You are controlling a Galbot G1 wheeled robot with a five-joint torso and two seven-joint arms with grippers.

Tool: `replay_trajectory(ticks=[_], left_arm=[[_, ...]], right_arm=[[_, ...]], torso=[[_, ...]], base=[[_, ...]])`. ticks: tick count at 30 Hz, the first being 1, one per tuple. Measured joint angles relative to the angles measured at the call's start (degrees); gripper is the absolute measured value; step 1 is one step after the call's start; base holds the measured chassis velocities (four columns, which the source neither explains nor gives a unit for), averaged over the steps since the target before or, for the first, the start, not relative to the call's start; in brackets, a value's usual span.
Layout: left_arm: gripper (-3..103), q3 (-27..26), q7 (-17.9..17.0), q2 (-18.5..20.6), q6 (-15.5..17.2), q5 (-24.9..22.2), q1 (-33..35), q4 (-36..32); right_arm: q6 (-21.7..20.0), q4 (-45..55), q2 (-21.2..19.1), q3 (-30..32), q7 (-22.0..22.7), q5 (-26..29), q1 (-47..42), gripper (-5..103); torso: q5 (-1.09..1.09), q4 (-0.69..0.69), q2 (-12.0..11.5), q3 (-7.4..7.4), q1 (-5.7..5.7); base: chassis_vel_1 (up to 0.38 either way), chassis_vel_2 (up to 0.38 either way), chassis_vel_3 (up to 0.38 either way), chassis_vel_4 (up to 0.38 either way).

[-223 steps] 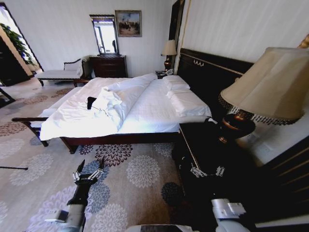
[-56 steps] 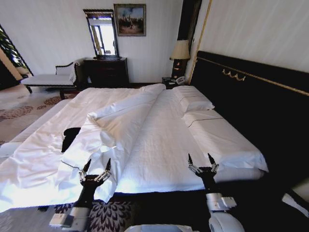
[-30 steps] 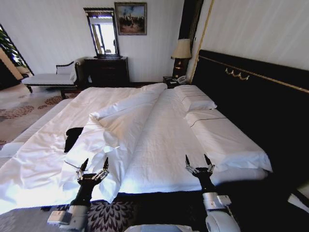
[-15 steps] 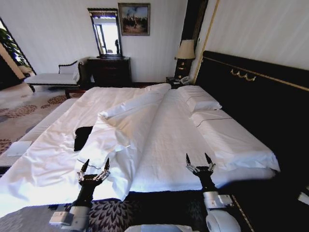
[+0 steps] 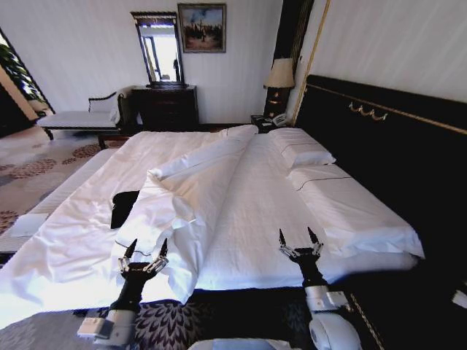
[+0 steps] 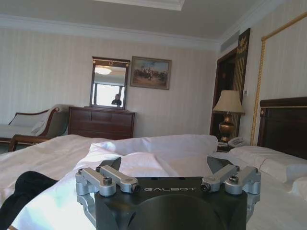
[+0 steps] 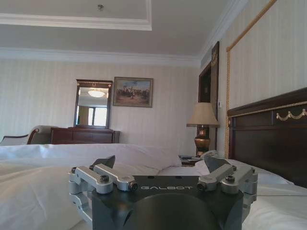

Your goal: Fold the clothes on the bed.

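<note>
Head view gives us the bed [image 5: 248, 211] first: it spreads across most of what we see, white sheets running from the near edge up to the dark headboard [image 5: 379, 146] on our right. A bunched duvet [image 5: 182, 197] lies in a long ridge down the bed's middle, with its near end hanging over the edge just beyond our left gripper. Two pillows [image 5: 306, 154] sit against the headboard side. Past the bed we see a dark dresser [image 5: 164, 106] with a mirror [image 5: 159, 47] above it, a framed picture [image 5: 201, 28] beside the mirror, a lamp [image 5: 276, 76] near the headboard's far end, and a white-cushioned bench [image 5: 80, 117] by the wall.

The clothes [image 5: 122, 208], a black crumpled heap, lie on the bed's left half, just left of the duvet ridge and partly tucked against it. From the left wrist view the same dark heap [image 6: 24, 191] sits low beside that gripper.

Our left gripper [image 5: 144, 250] hovers over the bed's near edge with its fingers spread apart, holding nothing, near the clothes but not touching them. Our right gripper [image 5: 295, 238] hangs over the near edge farther right, fingers likewise apart and empty, well away from the clothes.
</note>
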Motion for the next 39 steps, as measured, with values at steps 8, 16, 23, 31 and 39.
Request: replay_trajectory(ticks=[8,16,23,31,39], left_arm=[[100,0.0,0.0,0.3,0.0,-0.1,-0.4,0.3],[100,-1.0,0.0,0.3,-0.9,-0.5,0.1,0.7],[100,-1.1,-0.4,0.3,-0.3,-0.1,-0.4,-0.8],[100,-1.5,-0.6,0.3,-0.9,-0.3,0.0,-1.3],[100,-1.0,-0.7,0.2,-1.0,-0.2,-0.1,-1.3]], right_arm=[[-0.2,-0.5,0.3,0.1,0.1,-0.1,0.9,100],[-0.3,-0.7,0.0,0.0,0.2,0.1,1.4,100],[-0.1,-0.7,-0.1,-0.3,0.2,0.0,1.6,100],[-0.1,-1.1,-0.3,-0.4,0.9,0.2,2.1,100],[0.3,-0.8,0.1,0.2,0.8,-0.2,1.1,100]], torso=[[0.01,0.0,0.0,0.0,0.0],[-0.01,0.0,0.0,0.0,0.0],[0.0,0.0,0.0,0.0,0.0],[0.0,0.0,0.0,0.0,0.01],[0.0,0.0,0.0,0.0,0.0]], base=[[0.01,0.009,-0.007,-0.013],[0.061,0.07,-0.067,-0.072],[0.066,0.049,-0.065,-0.059],[0.055,0.065,-0.068,-0.073],[0.011,0.013,-0.011,-0.016]])
